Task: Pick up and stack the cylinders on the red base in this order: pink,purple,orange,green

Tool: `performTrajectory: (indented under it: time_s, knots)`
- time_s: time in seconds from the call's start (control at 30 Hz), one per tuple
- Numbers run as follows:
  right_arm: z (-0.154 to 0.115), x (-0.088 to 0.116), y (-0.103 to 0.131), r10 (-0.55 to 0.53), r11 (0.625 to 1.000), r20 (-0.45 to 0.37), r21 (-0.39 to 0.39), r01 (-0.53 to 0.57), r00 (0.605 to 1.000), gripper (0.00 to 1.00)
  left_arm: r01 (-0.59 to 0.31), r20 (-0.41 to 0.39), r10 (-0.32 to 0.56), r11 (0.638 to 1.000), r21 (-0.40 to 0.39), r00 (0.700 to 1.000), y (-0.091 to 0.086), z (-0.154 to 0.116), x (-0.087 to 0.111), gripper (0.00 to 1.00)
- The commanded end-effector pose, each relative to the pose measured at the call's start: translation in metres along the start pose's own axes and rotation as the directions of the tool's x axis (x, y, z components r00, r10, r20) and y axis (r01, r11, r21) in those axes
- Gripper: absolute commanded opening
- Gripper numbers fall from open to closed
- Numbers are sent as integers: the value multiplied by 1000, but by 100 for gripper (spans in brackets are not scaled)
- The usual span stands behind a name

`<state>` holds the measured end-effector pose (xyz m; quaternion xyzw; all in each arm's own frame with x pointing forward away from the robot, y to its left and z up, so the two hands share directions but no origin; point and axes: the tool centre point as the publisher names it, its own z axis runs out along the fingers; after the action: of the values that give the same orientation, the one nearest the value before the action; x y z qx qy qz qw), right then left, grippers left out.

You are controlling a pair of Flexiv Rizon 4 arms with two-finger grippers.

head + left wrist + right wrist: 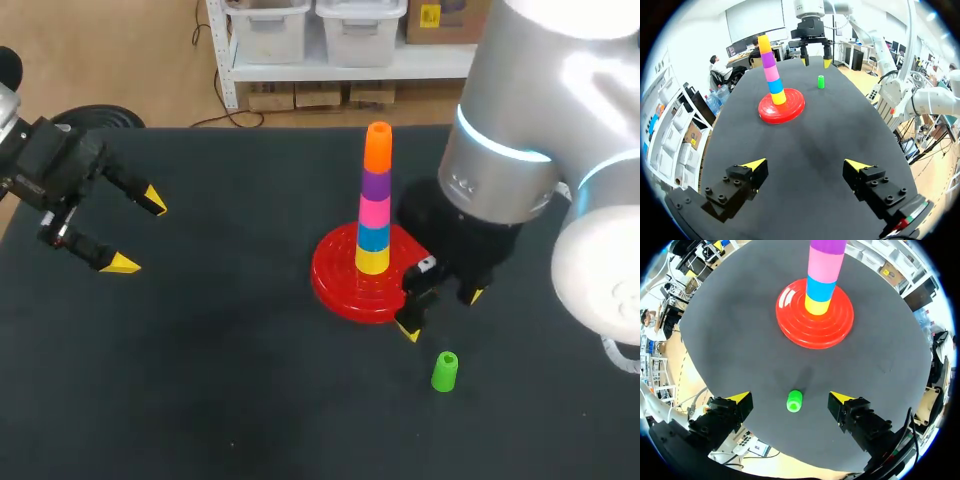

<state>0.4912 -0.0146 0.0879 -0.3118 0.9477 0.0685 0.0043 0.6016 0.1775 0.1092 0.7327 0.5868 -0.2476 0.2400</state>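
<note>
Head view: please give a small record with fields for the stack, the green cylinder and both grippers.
stack: yellow, blue, pink, purple, orange from bottom to top, on the red base
green cylinder: upright on the table, apart from the red base, not stacked
right gripper: open, close to the green cylinder, not holding it
left gripper: open, empty, far from the stack

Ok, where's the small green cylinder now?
In the head view the green cylinder sits right of centre, just off the red round base, under the open right gripper.
</note>
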Motion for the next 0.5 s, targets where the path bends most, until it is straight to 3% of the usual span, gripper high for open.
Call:
performTrajectory:
  time_s: [0.03, 0.5]
  knots:
    - [2, 2, 1, -6, 1000, 4, -5, 6, 1000, 100, -1, 0, 1, 1000, -2, 1000, 0, 0, 1, 100]
    - [18, -1, 10, -31, 999, -94, -11, 30, 995, 100, -1, 0, 1, 1000, -2, 1000, 0, 0, 1, 100]
